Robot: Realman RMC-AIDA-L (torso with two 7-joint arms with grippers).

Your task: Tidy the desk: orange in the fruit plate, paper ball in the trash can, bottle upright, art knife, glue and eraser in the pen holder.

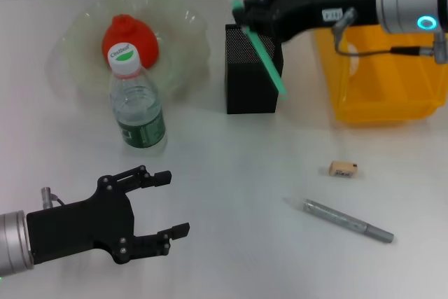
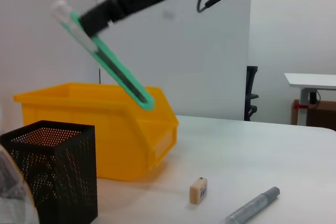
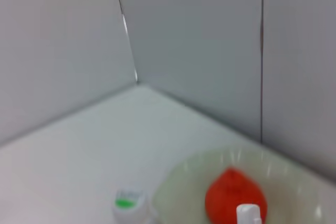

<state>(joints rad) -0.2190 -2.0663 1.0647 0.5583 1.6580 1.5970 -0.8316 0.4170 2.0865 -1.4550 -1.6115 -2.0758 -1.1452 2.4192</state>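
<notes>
Black mesh pen holder: square, upright on the white desk, taken as the reference for all entries below.

Right gripper: above the pen holder's far edge, pinching the upper end of a green-and-white art knife. Knife slants down across the holder's right side, its lower tip in front of the holder's right front corner in the head view; in the left wrist view the knife hangs in the air above and beyond the holder, not inside it.

Trash can: bright yellow, just right of the pen holder, partly hidden by the right arm.

Fruit plate: pale green, ruffled rim, left of the pen holder. Orange lies in it.

Bottle: clear, green label, white cap, standing upright left of the pen holder and nearer the robot, in front of the plate.

Eraser: tan block, on the desk right of the pen holder and nearer the robot.

Grey pen-like stick: lying flat, nearer still than the eraser.

Left gripper: low over the desk, far on the near-left side of the pen holder, fingers spread wide, holding nothing.
</notes>
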